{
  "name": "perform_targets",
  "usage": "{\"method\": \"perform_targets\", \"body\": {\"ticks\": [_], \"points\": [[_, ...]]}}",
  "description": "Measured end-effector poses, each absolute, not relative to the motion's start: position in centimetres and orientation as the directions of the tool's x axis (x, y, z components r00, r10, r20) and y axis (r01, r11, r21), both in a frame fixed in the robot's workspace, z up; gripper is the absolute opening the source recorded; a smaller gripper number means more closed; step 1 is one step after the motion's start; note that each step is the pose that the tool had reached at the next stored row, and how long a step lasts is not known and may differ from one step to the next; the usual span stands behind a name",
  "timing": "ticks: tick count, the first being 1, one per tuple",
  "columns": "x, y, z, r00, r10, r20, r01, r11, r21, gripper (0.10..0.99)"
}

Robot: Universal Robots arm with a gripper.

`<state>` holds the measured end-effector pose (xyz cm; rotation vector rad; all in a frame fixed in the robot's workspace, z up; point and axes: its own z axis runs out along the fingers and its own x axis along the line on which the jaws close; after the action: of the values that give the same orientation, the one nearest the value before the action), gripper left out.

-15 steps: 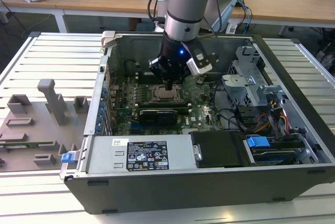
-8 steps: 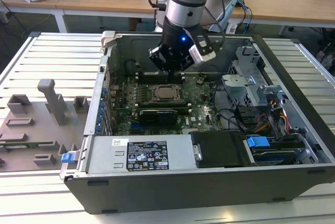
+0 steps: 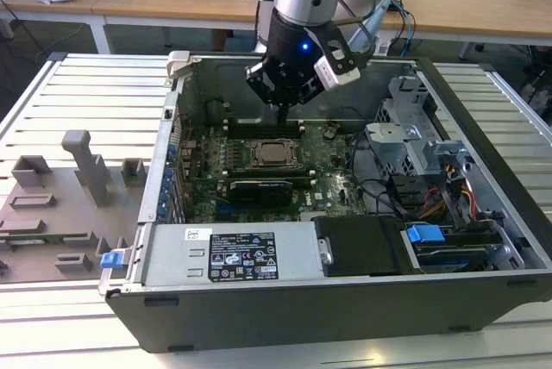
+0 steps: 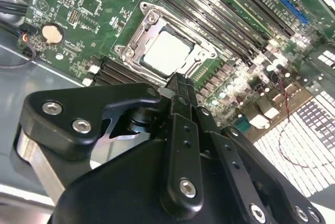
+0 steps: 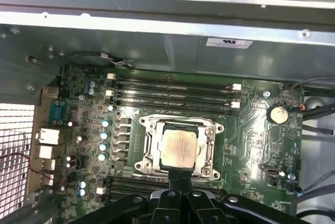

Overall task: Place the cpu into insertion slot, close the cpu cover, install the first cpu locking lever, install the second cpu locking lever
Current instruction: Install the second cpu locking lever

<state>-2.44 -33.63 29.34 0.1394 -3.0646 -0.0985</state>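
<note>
**Operator:** Just past my fingertips, the cpu [image 5: 178,148] lies flat in the insertion slot [image 5: 148,153], silver top up. Across the first wrist view from the left: a row of small capacitors [image 5: 104,136], then the socket, then the round coin battery [image 5: 278,114] well off to the other side of the gripper.

**Colleague:** And the gripper itself?

**Operator:** The gripper [image 5: 178,174] has its two fingers pressed together to a narrow point, with nothing between them. The tip hangs above the socket frame; it does not touch the metal. In the exterior view the gripper [image 3: 282,110] hangs over the board, above the memory slots [image 3: 263,127].

**Colleague:** Is the cpu cover down?

**Operator:** The cpu cover [image 4: 149,21] looks to lie around the chip, its cut-out showing the silver top. I cannot make out the levers well enough to say whether they are latched.

**Colleague:** How would you treat the parts?

**Operator:** I judge the chip light, stiff and slick on top, and fragile underneath, so any hold belongs on its edges only. The frame is thin springy metal; I would push on its rim, never on the chip.
</note>
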Motion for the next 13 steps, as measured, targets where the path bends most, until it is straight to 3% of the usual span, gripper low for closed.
{"method": "perform_targets", "body": {"ticks": [13], "points": [[-2.4, -33.6, 31.6, -0.993, -0.093, 0.069, -0.088, 0.994, 0.067, 0.106]]}}
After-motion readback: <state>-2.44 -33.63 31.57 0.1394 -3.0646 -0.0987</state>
